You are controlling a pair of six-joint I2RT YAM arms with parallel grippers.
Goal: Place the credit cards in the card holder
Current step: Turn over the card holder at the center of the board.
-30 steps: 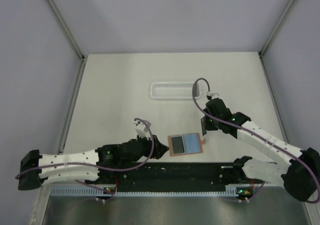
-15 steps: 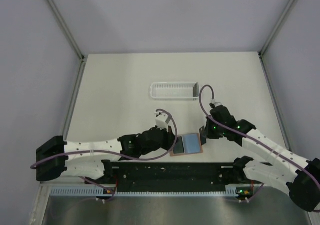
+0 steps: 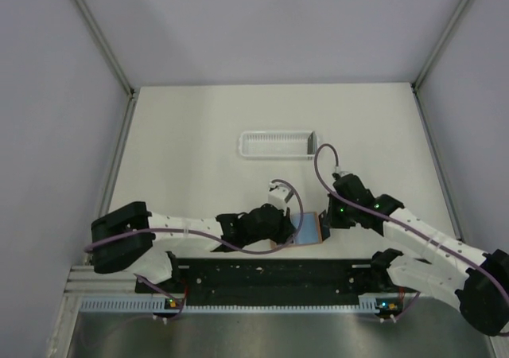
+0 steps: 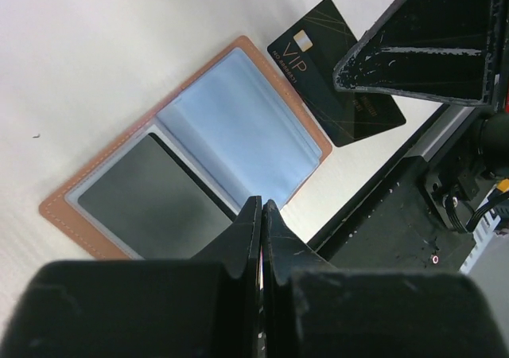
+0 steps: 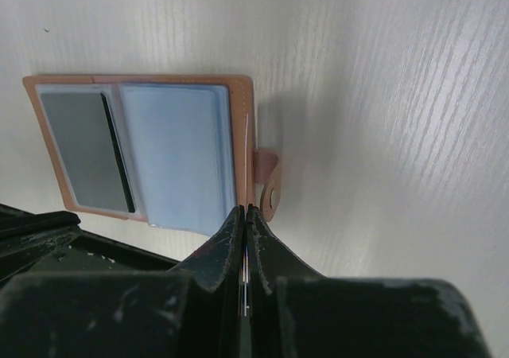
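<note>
The card holder (image 3: 308, 229) lies open and flat near the table's front edge. It has a reddish-brown rim, a dark left panel (image 4: 151, 199) and a pale blue right panel (image 5: 176, 155). My right gripper (image 5: 244, 211) is shut on a black credit card (image 4: 318, 60) marked VIP, which it holds on edge just beside the holder's right rim and clasp tab (image 5: 269, 184). My left gripper (image 4: 261, 207) is shut with nothing in it, its tips low over the holder's near edge between the two panels. Whether they touch it I cannot tell.
A white slatted tray (image 3: 277, 144) sits further back on the table. The black rail (image 3: 270, 274) at the arms' bases runs close along the holder's near side. Enclosure walls stand left, right and behind.
My left arm has swung right from beside the holder to over it, and its gripper has shut. My right gripper, still holding the card, has shifted slightly nearer the holder's right rim.
</note>
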